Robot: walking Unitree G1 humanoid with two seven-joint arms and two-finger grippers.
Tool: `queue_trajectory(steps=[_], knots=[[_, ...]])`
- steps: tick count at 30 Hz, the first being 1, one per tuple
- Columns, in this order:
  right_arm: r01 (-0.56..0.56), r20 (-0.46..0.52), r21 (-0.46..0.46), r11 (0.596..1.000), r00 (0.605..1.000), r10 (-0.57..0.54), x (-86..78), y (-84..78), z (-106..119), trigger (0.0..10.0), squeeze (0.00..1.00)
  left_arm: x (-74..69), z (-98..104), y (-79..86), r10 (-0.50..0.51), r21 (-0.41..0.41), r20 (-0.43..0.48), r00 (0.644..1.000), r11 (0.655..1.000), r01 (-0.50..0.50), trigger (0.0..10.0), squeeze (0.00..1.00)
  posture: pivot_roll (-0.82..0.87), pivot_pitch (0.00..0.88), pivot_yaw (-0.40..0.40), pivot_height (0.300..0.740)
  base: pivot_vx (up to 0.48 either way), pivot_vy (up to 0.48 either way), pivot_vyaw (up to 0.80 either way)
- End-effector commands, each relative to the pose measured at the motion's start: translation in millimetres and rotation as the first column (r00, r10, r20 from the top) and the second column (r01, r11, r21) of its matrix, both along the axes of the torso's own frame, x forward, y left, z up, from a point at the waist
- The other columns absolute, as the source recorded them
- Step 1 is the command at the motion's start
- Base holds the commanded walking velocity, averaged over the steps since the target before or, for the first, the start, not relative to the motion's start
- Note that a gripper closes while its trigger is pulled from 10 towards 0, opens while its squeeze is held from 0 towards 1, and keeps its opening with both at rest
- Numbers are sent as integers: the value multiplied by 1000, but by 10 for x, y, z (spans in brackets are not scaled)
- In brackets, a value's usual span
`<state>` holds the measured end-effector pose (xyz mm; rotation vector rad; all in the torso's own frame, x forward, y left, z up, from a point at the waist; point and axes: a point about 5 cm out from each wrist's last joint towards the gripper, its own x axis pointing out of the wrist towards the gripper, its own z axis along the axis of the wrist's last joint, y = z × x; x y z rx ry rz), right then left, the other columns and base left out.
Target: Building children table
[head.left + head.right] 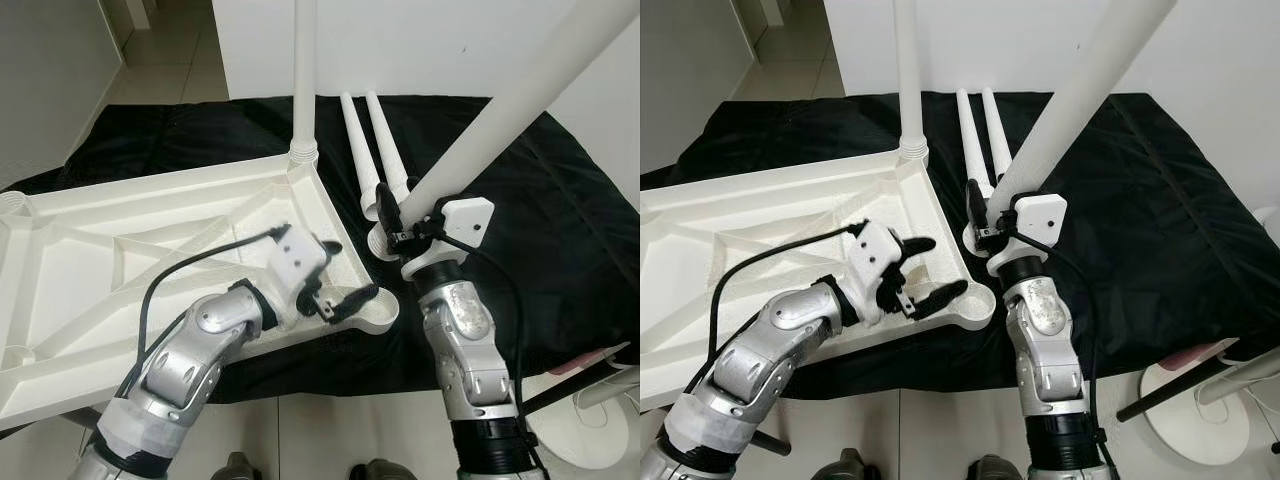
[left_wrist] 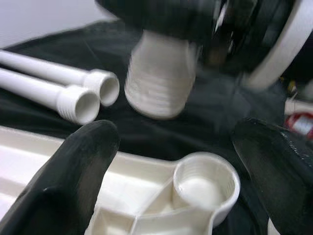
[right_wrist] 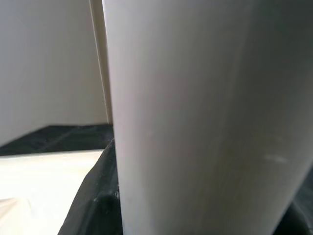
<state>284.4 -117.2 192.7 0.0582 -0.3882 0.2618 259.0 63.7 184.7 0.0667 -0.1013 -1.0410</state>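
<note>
An upturned white tabletop [image 1: 150,230] lies on a black cloth [image 1: 560,220]. One leg [image 1: 304,70] is already fitted. A second leg [image 1: 500,110] is pinched by the right gripper [image 1: 400,232] near the empty corner socket [image 2: 205,183]. The left gripper [image 1: 923,272], jaws spread, is held at that corner. Two legs [image 1: 372,150] are left lying.

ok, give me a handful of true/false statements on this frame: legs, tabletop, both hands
1. One leg already stands upright in the far corner of the upturned tabletop. True.
2. The right hand is empty. False: it is shut on a white leg, held tilted, threaded end down.
3. Two spare legs lie side by side on the black cloth. True.
4. The held leg is already screwed into the near corner socket. False: its threaded end hangs beside the socket, which is empty.
5. The left hand is open at that corner. True.
</note>
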Motion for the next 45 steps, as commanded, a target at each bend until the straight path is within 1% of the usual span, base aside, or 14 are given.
queue_trajectory(steps=[1, 5, 7, 11, 18, 26, 27, 29, 35, 36, 38, 39, 40, 45], knots=[[-9, -10, -23, 1000, 1000, 9, 22, 20, -1, 10000, 0, -10, 90, 1, 4, -36, 7, 1000, 999, -3, 10000, 0, 1, 39, 8, 740, 0, 0, 0], [-31, -29, -47, 998, 999, 29, -1, 37, -55, 10000, 0, -82, 151, -4, -40, -66, 9, 999, 997, 41, 10000, 0, -1, 40, 8, 740, 0, 0, 0], [-31, -29, -47, 998, 999, 29, -1, 37, -55, 10000, 0, -82, 151, -4, -40, -66, 9, 999, 997, 41, 10000, 0, -1, 40, 8, 740, 0, 0, 0], [-54, -63, -75, 996, 997, 49, -57, 57, -155, 10000, 0, -163, 126, 38, -86, -42, 16, 996, 995, 86, 10000, 0, -4, 41, 10, 740, 0, 0, 0], [-84, -103, -110, 990, 992, 73, -120, 54, -259, 10000, 0, -171, 116, 105, -69, -43, 12, 998, 997, 70, 10000, 0, -6, 40, 9, 740, 0, 0, 0], [-135, -197, -161, 978, 975, 103, -170, 52, -480, 10000, 0, -189, 101, 129, -46, -47, -11, 999, 998, 46, 10000, 0, -6, 41, 3, 740, 0, 0, 0], [-155, -220, -196, 968, 969, 111, -183, 59, -548, 10000, 0, -204, 94, 135, -45, -42, -11, 999, 998, 45, 10000, 0, -3, 41, -1, 740, 0, 0, 0], [-170, -240, -220, 961, 964, 116, -191, 61, -598, 10000, 0, -219, 86, 140, -47, -37, -14, 999, 998, 46, 10000, 0, -2, 41, -2, 740, 0, 0, 0], [-212, -262, -260, 942, 954, 143, -216, 60, -649, 10000, 0, -238, 23, 173, -35, -5, -29, 999, 999, 35, 10000, 0, 2, 42, -5, 740, 0, 0, 0], [-247, -270, -291, 924, 948, 169, -248, 60, -687, 10000, 0, -199, -20, 184, 29, 18, -28, 999, 999, -29, 10000, 0, 2, 43, -5, 740, 0, 0, 0], [-247, -270, -291, 924, 948, 169, -248, 60, -687, 10000, 0, -199, -20, 184, 29, 18, -28, 999, 999, -29, 10000, 0, 2, 43, -5, 740, 0, 0, 0], [-267, -275, -307, 913, 944, 184, -268, 60, -707, 10000, 0, -183, -43, 180, 47, 23, -48, 998, 999, -46, 10000, 0, 2, 46, -4, 740, 0, 0, 0], [-281, -276, -325, 903, 941, 194, -284, 53, -725, 10000, 0, -188, -48, 169, 45, 27, -52, 998, 999, -44, 10000, 0, 2, 46, -5, 740, 0, 0, 0], [-303, -283, -353, 885, 936, 208, -308, 10, -770, 10000, 0, -206, -43, 152, 32, 31, -57, 998, 999, -30, 10000, 0, 4, 46, -7, 740, 0, 0, 0]])
